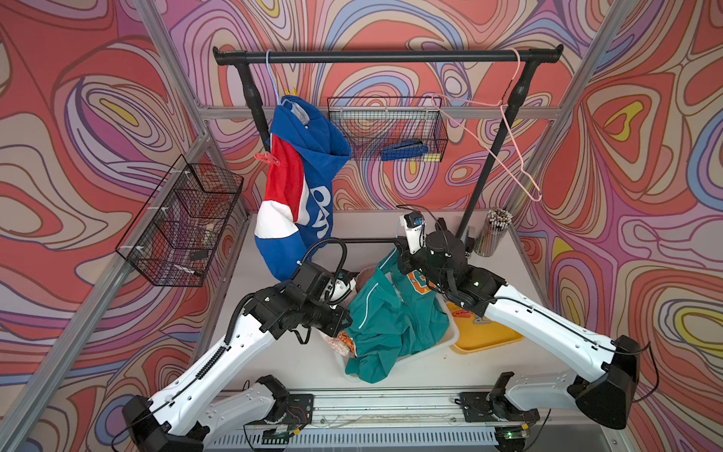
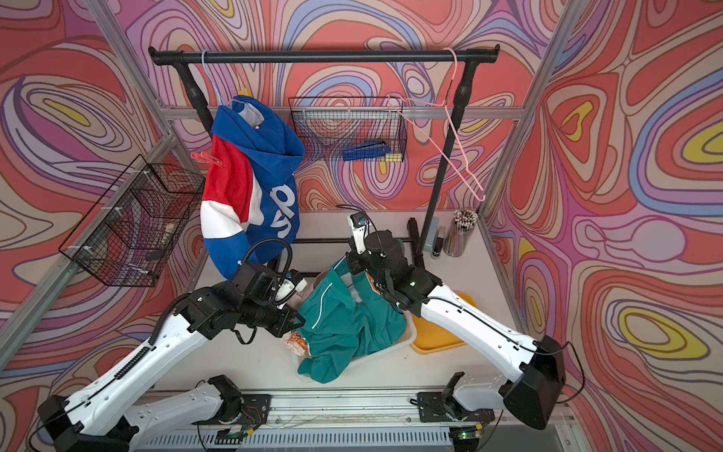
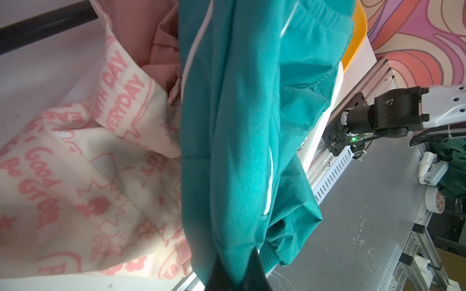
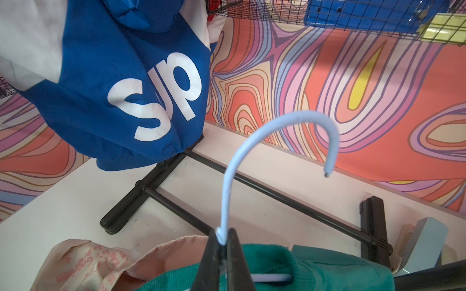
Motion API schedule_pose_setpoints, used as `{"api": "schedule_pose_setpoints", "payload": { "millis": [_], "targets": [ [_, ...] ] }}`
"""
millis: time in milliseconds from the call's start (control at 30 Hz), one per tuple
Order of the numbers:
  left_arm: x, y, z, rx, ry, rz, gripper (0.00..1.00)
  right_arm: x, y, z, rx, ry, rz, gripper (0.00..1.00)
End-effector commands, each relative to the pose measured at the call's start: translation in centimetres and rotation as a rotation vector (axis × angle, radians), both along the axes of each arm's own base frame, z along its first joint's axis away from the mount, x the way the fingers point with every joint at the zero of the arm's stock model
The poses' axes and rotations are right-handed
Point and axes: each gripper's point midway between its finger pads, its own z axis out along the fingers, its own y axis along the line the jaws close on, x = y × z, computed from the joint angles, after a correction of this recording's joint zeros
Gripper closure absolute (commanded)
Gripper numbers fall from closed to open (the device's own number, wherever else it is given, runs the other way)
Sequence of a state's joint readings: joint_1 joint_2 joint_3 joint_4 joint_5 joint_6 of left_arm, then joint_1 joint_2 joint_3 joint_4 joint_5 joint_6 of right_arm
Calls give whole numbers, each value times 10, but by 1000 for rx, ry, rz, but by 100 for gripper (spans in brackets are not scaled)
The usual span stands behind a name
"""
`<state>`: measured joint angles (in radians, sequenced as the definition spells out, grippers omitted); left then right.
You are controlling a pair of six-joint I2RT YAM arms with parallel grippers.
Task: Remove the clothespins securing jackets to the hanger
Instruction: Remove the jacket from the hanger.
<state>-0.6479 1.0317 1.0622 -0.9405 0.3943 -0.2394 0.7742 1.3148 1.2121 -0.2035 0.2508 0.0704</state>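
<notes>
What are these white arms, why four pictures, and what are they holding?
Two white robot arms, each ending in a two-fingered gripper. Two pictures look down from two overhead cameras; the other two come from cameras on the wrists. In a white bin on the table, a teal jacket is heaped over a pink-and-cream jacket, beside a yellow tray. The left gripper is shut on the teal cloth; the right gripper is shut on the neck of a light blue hanger in that jacket's collar. On the rail hang a blue-red-white jacket, pinned with a red clothespin and a yellow clothespin, and a pink hanger.
</notes>
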Motion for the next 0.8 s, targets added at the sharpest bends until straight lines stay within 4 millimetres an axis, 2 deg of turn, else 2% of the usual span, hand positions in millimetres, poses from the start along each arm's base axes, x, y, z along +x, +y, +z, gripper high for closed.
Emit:
{"api": "schedule_pose_setpoints", "payload": {
  "millis": [0, 133, 267, 533, 767],
  "targets": [
    [6, 0, 6, -8, -15, 39, 100, 4, -6, 25, 42, -47, -20, 100],
    [13, 11, 15, -3, -65, 127, 100, 17, -21, 15, 60, -9, -56, 100],
    [10, 23, 24, -48, -115, 208, 100, 31, -47, 3, 81, 30, -113, 100],
    [5, 54, 22, -54, -155, 373, 100, 48, -73, -17, 65, 79, -184, 100],
    [6, 77, 19, -47, -184, 512, 100, 55, -101, -25, 79, 105, -245, 100]
  ]
}}
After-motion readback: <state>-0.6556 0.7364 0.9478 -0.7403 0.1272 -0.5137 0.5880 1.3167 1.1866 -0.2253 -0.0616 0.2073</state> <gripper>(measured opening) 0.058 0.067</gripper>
